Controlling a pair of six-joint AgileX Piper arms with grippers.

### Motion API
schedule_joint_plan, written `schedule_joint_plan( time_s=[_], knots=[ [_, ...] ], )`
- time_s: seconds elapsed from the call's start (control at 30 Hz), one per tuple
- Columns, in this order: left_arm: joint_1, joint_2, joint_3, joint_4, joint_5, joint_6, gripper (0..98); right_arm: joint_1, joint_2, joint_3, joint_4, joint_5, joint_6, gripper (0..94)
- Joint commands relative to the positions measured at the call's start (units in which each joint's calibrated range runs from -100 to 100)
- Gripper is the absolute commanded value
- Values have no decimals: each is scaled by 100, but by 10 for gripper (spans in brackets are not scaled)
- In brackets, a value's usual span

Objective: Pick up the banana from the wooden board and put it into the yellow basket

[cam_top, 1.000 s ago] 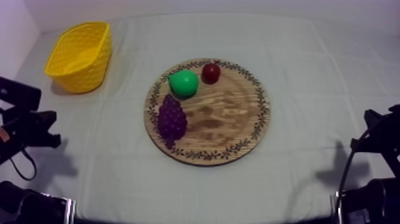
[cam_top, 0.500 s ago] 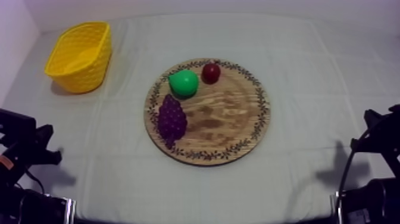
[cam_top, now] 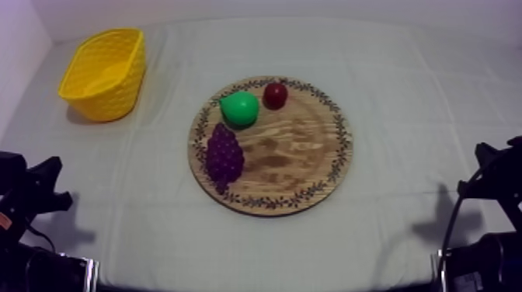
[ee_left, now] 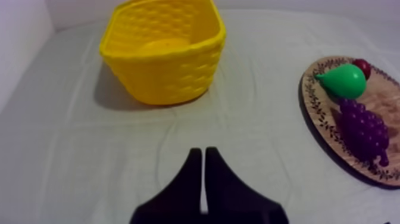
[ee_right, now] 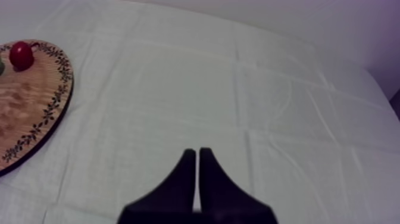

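The yellow basket point(cam_top: 116, 97) stands at the table's far left. Over its rim in the left wrist view a smoother, deeper yellow shape point(ee_left: 162, 45) lies inside; I cannot tell whether it is the banana. On the round wooden board point(cam_top: 311, 155) in the middle sit a green pear point(cam_top: 239, 108), a small red fruit point(cam_top: 275, 95) and purple grapes point(cam_top: 224, 154). My left gripper point(ee_left: 204, 156) is shut on nothing, well above the cloth in front of the basket point(ee_left: 172, 74). Right of the board point(ee_right: 30, 113), my right gripper point(ee_right: 197, 156) is shut and empty.
Both arms sit at the table's sides, the left arm point(cam_top: 31, 190) near the front left edge and the right arm point(cam_top: 489, 175) near the front right edge. Bare cloth lies between the basket and the board, and to the right of the board.
My left arm has shifted slightly near the table's front left edge. The fruit, board, basket and right arm have stayed where they were.
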Motion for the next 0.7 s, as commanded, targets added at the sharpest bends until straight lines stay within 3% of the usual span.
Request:
schedule_joint_plan(
  time_s=[0.0,0.2,0.67],
  knots=[
    [-4,-99,79,-5,-240,365,1,0,-2,2,1,2,1,3],
    [-29,-189,251,-20,-879,785,1,3,-2,2,1,2,1,3],
    [-26,-201,273,-23,-966,837,1,0,-2,2,1,2,1,3]
  ],
)
